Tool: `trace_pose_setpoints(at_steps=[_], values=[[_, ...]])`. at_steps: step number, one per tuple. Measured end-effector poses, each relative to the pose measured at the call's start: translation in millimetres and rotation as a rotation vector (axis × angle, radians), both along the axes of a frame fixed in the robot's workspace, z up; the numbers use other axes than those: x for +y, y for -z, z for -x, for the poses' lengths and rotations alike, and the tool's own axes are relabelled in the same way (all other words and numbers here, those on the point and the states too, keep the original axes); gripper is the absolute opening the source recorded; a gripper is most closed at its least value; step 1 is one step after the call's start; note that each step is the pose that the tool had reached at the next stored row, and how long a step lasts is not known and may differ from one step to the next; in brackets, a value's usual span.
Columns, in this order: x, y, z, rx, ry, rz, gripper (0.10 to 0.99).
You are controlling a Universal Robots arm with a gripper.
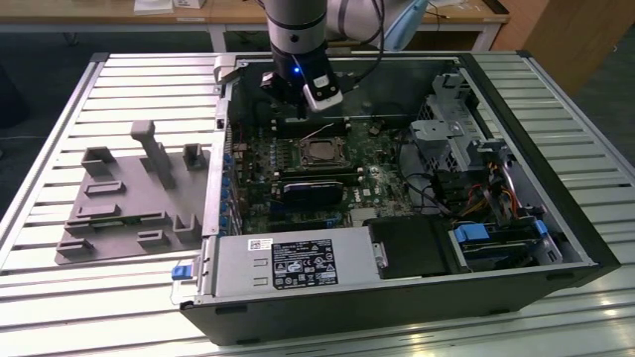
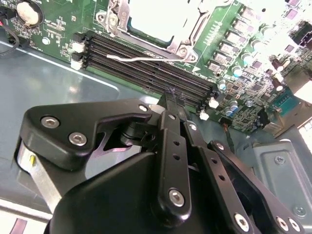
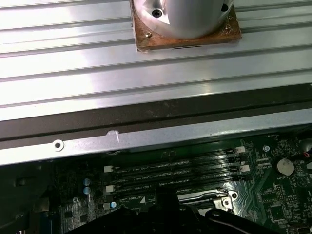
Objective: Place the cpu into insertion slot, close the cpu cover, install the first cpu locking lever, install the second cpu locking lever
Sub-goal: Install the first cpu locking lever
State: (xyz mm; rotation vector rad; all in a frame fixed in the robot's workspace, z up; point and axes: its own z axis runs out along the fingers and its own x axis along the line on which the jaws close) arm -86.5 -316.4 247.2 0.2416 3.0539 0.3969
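Claw [image 1: 299, 116] on the arm [image 1: 296, 30] hangs in the upper middle of the exterior view, inside the open computer case [image 1: 555, 223] that lies on its side on the slatted metal desk [image 1: 59, 111]. In the second wrist view its fingers [image 2: 168, 126] look pressed together with nothing pinched between them, and the tips sit just over the long black memory slots [image 2: 146, 66], not touching the socket. The insertion slot [image 1: 320, 154] lies just below the claw in the exterior view, near the centre of the frame, on the green circuit board [image 1: 258, 186]. The cpu [image 2: 158, 14] sits in that slot, and its pale top shows through the square window of the cpu cover [image 2: 163, 41], which lies flat over it. A thin wire locking lever [image 2: 141, 59] runs along the edge of the slot that faces the memory slots, with its hooked end toward the bare case floor. In the exterior view the same lever shows as a fine slanted line at the slot's upper edge, and whether it is latched cannot be told. The first wrist view looks across the desk slats and the case rim down onto the memory slots and one corner of the slot's metal frame. A grey moulded fixture [image 1: 129, 201] rests on the desk at the exterior view's left, well apart from the claw. A silver power supply [image 1: 288, 260] fills the lower middle of the case.
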Motion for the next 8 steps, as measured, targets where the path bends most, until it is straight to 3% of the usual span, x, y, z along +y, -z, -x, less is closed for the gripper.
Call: trace_pose_setpoints(at_steps=[2,3,8], values=[[0.0,0.8,0.1,-0.0034,0.0,0.0,0.102],[0.0,1.4,0.1,-0.0076,0.0,0.0,0.102],[-0.1,4.5,0.1,-0.0433,0.0,0.0,0.102]])
